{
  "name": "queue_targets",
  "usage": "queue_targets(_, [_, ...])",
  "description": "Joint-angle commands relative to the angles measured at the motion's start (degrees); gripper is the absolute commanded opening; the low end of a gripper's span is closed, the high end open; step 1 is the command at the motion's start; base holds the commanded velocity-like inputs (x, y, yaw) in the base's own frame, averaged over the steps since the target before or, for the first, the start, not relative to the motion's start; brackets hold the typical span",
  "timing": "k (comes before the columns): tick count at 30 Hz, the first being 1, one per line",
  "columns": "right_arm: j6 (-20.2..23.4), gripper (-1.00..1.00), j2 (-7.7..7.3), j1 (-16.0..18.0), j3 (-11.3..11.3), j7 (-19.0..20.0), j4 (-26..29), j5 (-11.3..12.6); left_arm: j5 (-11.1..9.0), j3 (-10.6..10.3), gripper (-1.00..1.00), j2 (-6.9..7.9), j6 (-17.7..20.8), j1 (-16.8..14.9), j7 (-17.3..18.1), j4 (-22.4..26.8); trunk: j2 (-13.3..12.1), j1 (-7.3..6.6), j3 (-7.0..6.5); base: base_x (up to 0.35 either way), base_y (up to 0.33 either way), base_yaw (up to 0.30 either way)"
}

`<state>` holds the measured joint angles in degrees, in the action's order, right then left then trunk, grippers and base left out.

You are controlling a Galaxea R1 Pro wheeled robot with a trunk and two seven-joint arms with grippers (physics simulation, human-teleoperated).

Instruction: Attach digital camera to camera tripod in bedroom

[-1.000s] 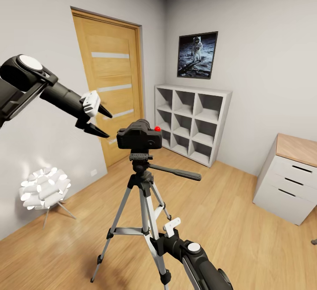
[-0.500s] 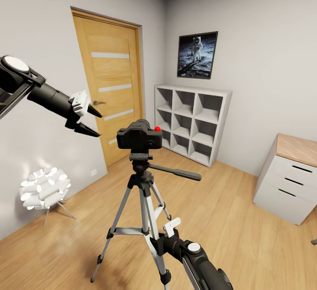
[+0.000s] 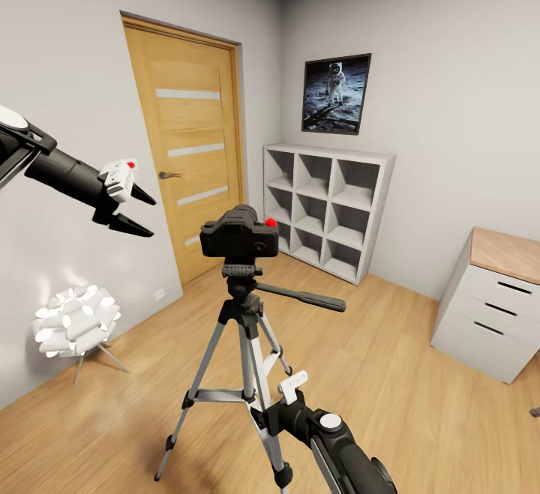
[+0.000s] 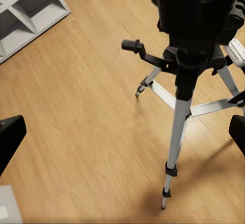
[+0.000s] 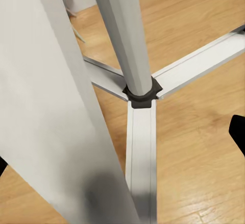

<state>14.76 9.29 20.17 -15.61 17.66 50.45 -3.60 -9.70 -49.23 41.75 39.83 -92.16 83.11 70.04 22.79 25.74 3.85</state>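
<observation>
The black digital camera with its red dot sits on the head of the camera tripod, which stands on the wood floor in the middle of the bedroom. The pan handle sticks out to the right. My left gripper hangs open in the air to the left of the camera, clear of it. Its wrist view looks down on the camera and tripod between the spread fingers. My right gripper is low against a tripod leg, open.
An oak door is behind the left gripper. White cube shelves stand at the back wall under a moon poster. A white drawer chest is at the right. A white floor lamp sits at the left wall.
My left gripper has drawn back to the left, away from the camera, staying open. The camera stays on the tripod. The right arm has not moved.
</observation>
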Motion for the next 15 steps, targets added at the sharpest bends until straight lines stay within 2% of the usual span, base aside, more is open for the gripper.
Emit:
queue_targets(1, [0.28, 1.0, 0.02, 0.04, 0.05, 0.25, 0.09, -0.37, -0.4, -0.26, 1.0, 0.23, 0.6, -0.15, -0.05, 0.02, 0.14, 0.04, 0.14, 0.0, 0.0, 0.0])
queue_targets(15, [0.27, 1.0, -0.12, -0.37, -0.25, 0.67, 1.91, -0.31, -0.4, -0.25, 1.0, 1.17, 0.55, -0.13, -0.06, -0.06, 0.14, 0.04, 0.14, 0.0, 0.0, 0.0])
